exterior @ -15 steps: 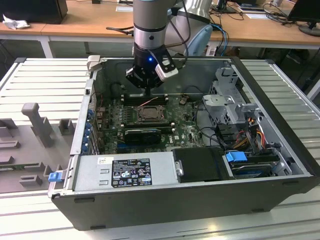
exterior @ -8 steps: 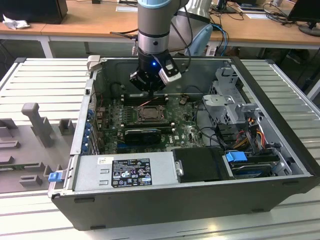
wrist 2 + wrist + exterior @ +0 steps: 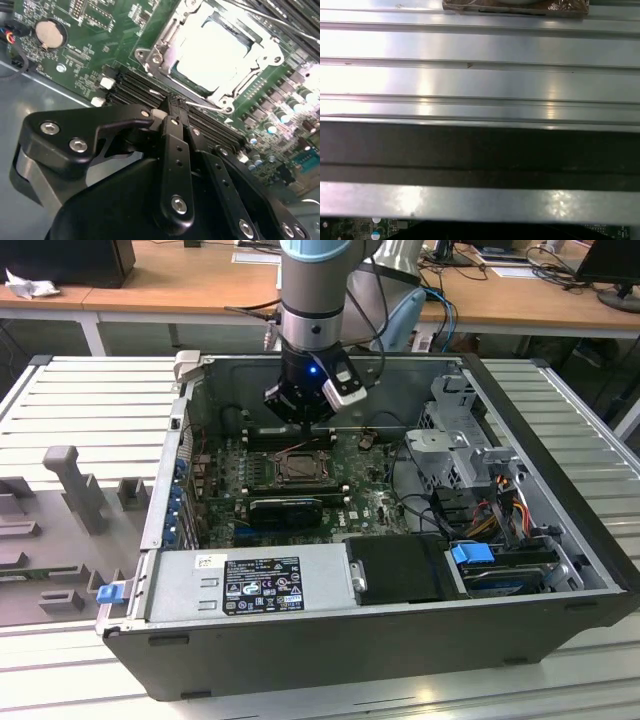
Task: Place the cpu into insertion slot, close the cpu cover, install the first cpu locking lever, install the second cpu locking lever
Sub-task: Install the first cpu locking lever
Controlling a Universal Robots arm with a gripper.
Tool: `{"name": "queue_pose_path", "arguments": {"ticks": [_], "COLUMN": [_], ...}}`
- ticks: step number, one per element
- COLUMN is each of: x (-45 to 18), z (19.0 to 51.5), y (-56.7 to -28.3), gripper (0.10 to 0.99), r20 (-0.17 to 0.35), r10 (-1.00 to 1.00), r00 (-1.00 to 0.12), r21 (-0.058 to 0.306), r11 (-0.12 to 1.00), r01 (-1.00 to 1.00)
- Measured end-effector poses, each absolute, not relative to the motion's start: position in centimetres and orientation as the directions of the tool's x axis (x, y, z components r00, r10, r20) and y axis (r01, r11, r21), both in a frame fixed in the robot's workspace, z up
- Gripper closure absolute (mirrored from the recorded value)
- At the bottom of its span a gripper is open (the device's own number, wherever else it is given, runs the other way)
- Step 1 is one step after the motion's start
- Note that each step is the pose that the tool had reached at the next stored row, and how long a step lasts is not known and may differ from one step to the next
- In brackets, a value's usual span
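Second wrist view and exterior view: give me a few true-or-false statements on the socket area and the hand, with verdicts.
1. The pale silvery square cpu sits in the dark metal-rimmed insertion slot. True.
2. The thin silvery cpu cover frame lies flat over the chip. True.
3. The black hand grips the chip. False: it hangs above the narrow black memory slots, beside the socket.
4. The round silver coin battery sits inside the socket. False: it sits apart on the green motherboard.

I see a ribbed metal table [image 3: 90,400] carrying the open computer case [image 3: 380,640] and grey fixture blocks [image 3: 75,485].
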State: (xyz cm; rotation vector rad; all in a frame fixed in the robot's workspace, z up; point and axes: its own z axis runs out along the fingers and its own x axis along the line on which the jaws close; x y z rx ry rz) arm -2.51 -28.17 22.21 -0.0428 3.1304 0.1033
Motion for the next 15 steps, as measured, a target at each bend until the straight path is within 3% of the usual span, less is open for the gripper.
{"name": "queue_pose_path", "arguments": {"ticks": [15], "x": [-1.9], "z": [20.4], "y": [-28.1], "gripper": [0.980], "r20": [-0.010], "r10": [-0.046], "r00": [-0.999], "r21": [0.063], "r11": [0.997], "r01": [-0.047]}}
